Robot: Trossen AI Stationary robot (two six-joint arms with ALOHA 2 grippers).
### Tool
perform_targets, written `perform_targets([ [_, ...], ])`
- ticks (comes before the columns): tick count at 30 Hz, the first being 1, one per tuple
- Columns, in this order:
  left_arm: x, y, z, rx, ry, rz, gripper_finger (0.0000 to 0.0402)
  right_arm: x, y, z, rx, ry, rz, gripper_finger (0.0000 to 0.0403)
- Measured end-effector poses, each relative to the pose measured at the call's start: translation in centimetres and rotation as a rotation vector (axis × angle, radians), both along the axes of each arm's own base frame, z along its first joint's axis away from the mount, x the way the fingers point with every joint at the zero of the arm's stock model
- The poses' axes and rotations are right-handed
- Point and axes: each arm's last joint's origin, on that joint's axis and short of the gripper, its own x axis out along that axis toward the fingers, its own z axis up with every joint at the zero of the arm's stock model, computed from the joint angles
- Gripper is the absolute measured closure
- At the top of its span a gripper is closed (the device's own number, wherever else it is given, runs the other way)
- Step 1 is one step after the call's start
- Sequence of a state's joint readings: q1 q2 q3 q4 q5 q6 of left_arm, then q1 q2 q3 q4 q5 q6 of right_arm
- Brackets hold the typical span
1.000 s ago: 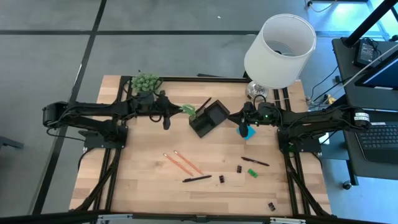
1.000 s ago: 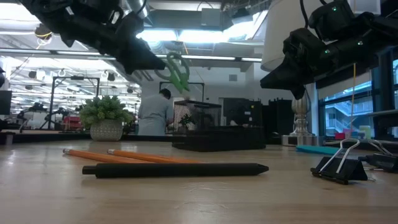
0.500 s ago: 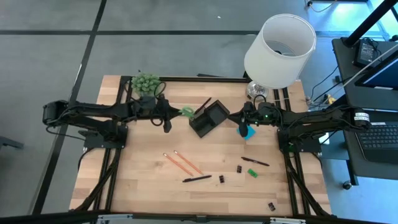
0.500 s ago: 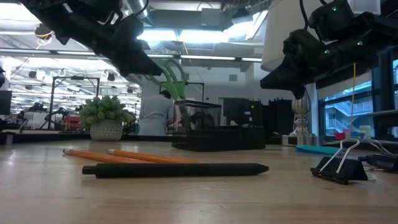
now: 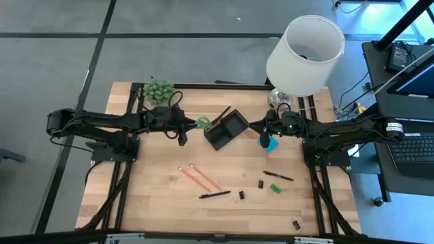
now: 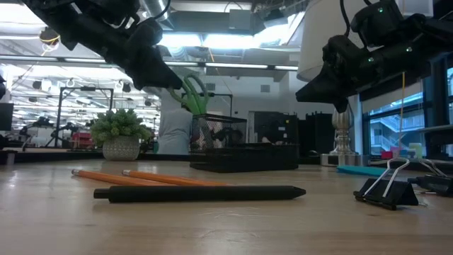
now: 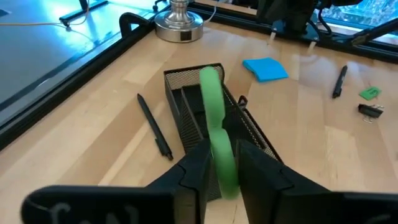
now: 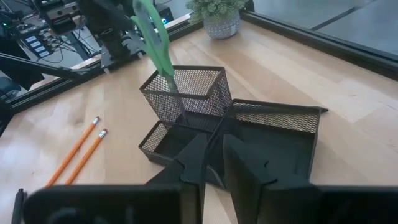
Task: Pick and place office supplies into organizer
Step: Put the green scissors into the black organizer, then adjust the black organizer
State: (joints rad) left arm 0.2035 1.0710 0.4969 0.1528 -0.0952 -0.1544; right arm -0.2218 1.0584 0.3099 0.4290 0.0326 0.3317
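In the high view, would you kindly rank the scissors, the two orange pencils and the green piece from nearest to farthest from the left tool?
1. Scissors, just released by the left tool.
2. Orange pencils, toward the table's front.
3. Green piece, front right.

scissors [image 5: 202, 123] stand in the organizer [image 5: 228, 129], pencils [image 5: 199, 177] in front, sticky pad [image 5: 269, 144] right.

Left claw [image 5: 192, 125] opening, arm reaching inward, right claw [image 5: 255, 126] hovering raised

Lamp [image 5: 303, 54] and potted plant [image 5: 159, 89] crowding the organizer's [image 5: 227, 129] far side; open tabletop [image 5: 156, 183] nearer the pencils [image 5: 199, 177].
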Motion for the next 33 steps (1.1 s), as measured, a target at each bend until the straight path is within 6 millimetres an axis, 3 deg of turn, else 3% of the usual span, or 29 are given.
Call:
perform_targets([
  [13, -0.3, -0.1, 0.6, 0.02, -0.025, -0.008, 0.0278, 0.0, 0.0, 0.0, 0.006, -0.002, -0.003, 0.0345],
  [16, -0.9, -0.1, 1.8, 0.067, -0.069, -0.012, 0.0275, 0.0, -0.2, 0.0, 0.007, -0.002, -0.012, 0.0345],
  [20, -1.9, -0.3, 4.8, 0.122, -0.2, -0.005, 0.0274, -0.1, -0.5, 0.1, -0.004, -0.011, -0.023, 0.0345],
  [24, -2.4, -0.7, 6.4, 0.061, -0.312, -0.012, 0.0275, 0.1, -1.4, 0.7, 0.004, 0.004, -0.064, 0.0345],
  [33, 0.0, -2.8, 4.5, 0.062, -0.228, -0.161, 0.0283, 3.5, -4.4, 2.3, -0.07, 0.204, -0.081, 0.0345],
])
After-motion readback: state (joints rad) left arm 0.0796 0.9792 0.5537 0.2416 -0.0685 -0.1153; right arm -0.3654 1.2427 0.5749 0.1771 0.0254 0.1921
